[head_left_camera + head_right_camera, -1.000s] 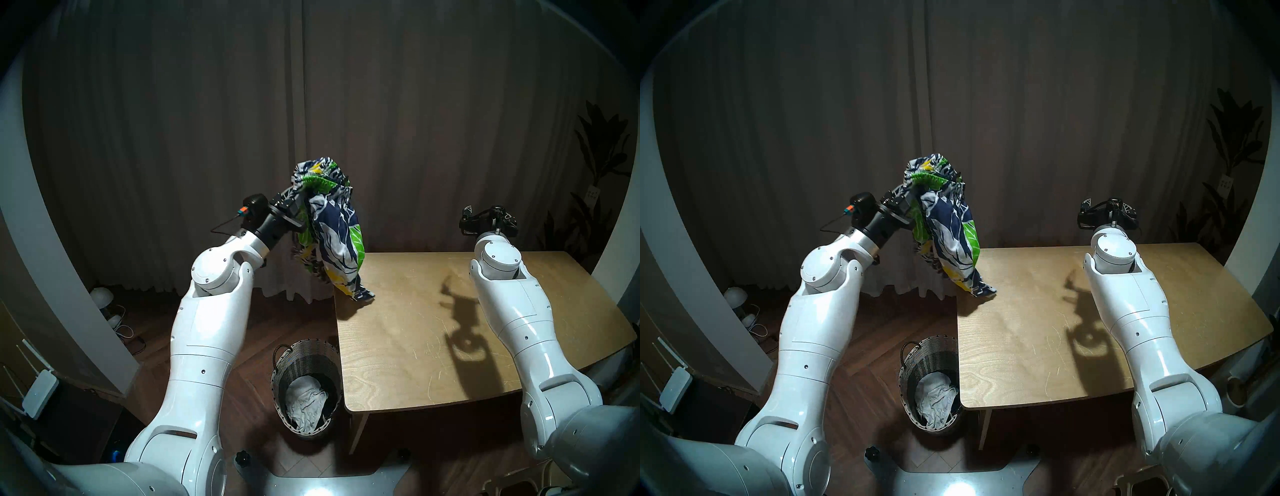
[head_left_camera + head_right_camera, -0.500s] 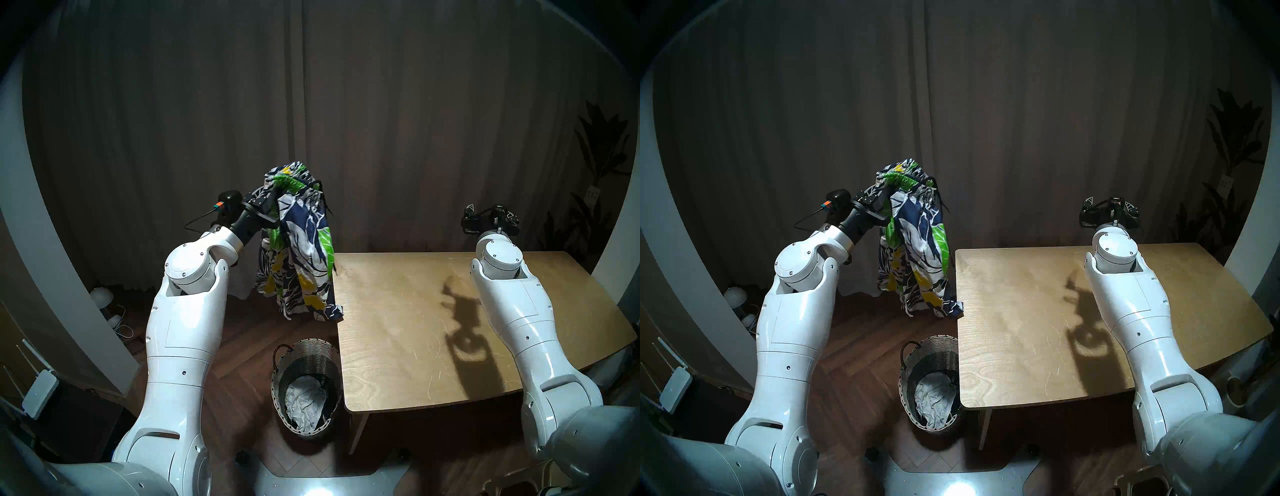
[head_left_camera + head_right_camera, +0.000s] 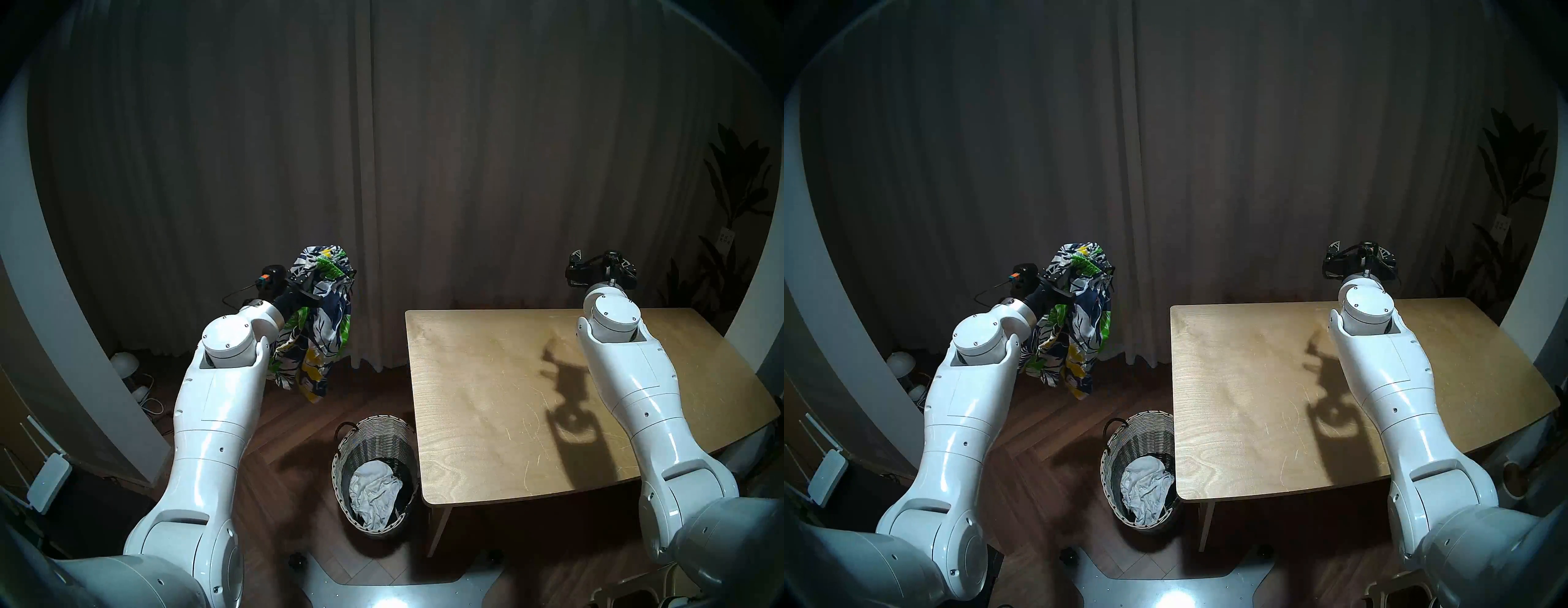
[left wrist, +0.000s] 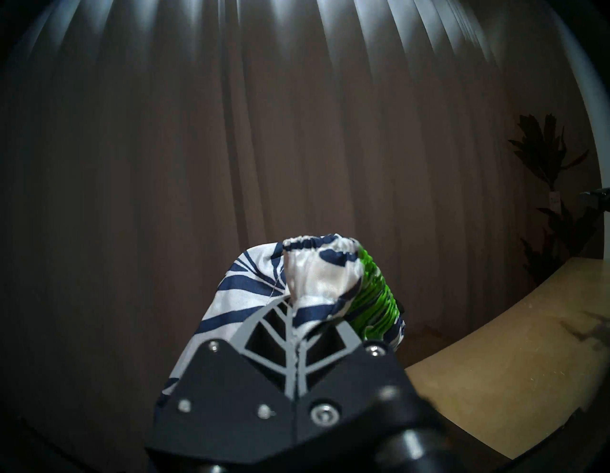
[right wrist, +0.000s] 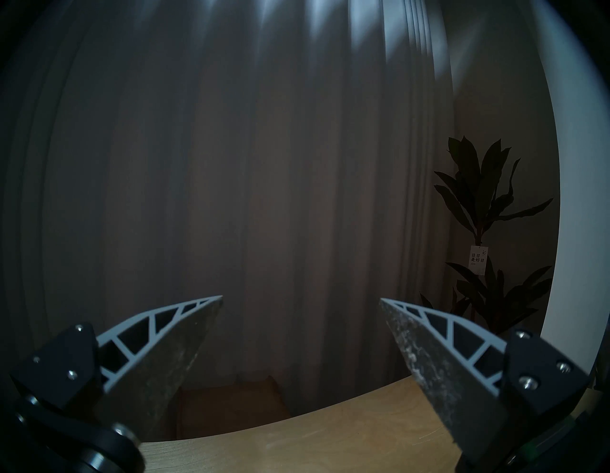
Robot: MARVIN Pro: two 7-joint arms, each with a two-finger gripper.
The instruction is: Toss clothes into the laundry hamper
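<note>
My left gripper (image 3: 319,277) is shut on the navy-and-white leaf-print garment (image 3: 319,331) with green patches, which hangs free in the air left of the table and beyond the hamper. In the left wrist view the gripper (image 4: 292,305) pinches its gathered waistband (image 4: 317,264). The woven striped hamper (image 3: 373,441) stands on the floor against the table's left edge, with a white garment (image 3: 373,488) and a sliver of black cloth (image 3: 403,496) inside. My right gripper (image 3: 600,269) is open and empty, raised over the table's far right; it also shows in the right wrist view (image 5: 300,299).
The wooden table (image 3: 509,403) is at the right. Dark curtains (image 3: 382,170) hang behind. A plant (image 3: 734,191) stands at the far right. A router (image 3: 46,479) sits on a dark cabinet at the left, and a small lamp with a cable on the wood floor.
My left arm has swung left and lowered, pulling the leaf-print garment off the table's corner; it now hangs clear over the floor. The right arm has not moved.
</note>
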